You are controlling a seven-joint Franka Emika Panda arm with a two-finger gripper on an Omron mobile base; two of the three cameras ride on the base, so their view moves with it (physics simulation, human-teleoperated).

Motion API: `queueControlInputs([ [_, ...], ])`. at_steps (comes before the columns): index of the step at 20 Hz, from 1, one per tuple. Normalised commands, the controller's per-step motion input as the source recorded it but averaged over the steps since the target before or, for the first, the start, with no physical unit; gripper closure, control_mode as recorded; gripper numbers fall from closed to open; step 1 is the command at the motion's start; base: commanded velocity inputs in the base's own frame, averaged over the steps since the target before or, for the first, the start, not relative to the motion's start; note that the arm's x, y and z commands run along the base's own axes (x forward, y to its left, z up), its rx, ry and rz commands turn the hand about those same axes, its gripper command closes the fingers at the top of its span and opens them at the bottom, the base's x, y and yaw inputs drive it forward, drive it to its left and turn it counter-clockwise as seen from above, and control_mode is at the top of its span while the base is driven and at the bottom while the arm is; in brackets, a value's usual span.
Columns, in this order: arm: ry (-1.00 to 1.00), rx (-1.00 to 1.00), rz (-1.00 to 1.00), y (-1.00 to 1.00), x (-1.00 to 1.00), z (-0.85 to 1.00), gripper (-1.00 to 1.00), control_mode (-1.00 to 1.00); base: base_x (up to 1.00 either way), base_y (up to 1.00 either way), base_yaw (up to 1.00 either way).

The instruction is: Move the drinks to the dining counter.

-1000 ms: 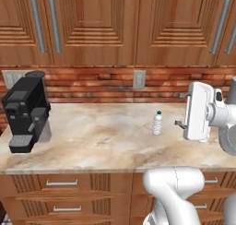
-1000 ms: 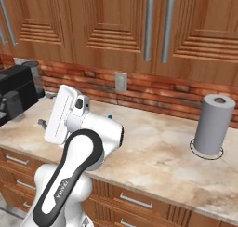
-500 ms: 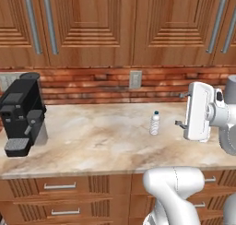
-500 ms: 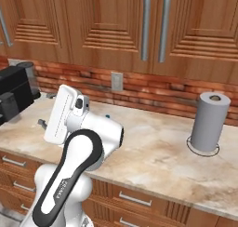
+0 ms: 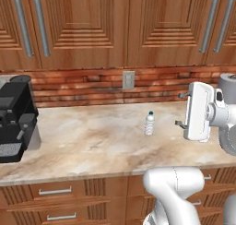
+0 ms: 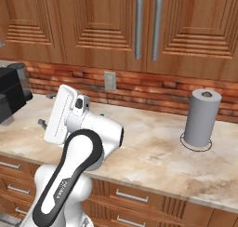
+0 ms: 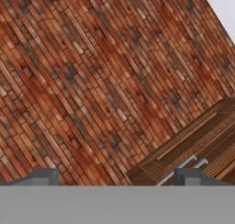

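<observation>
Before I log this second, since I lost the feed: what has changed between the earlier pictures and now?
The base has turned to its right, so both base views shifted: the coffee machine, water bottle and paper-towel roll all slid left in frame. That is camera motion, not the things moving. The gripper stayed open, raised above the counter, holding nothing. Nothing was grasped or released.

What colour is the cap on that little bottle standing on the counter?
Teal, on a clear water bottle; it shows best in the left base view.
</observation>
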Motion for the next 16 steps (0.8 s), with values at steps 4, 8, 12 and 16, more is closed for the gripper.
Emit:
queueControlInputs([
  [4,0.0,0.0,0.0,0.0,0.0,0.0,-1.0,1.0,0.12,0.0,-0.17],
  [8,0.0,0.0,0.0,0.0,0.0,0.0,-1.0,1.0,0.08,0.0,-0.1],
  [12,0.0,0.0,0.0,0.0,0.0,0.0,-1.0,1.0,0.01,0.01,-0.01],
  [16,0.0,0.0,0.0,0.0,0.0,0.0,-1.0,1.0,0.0,0.0,0.0],
])
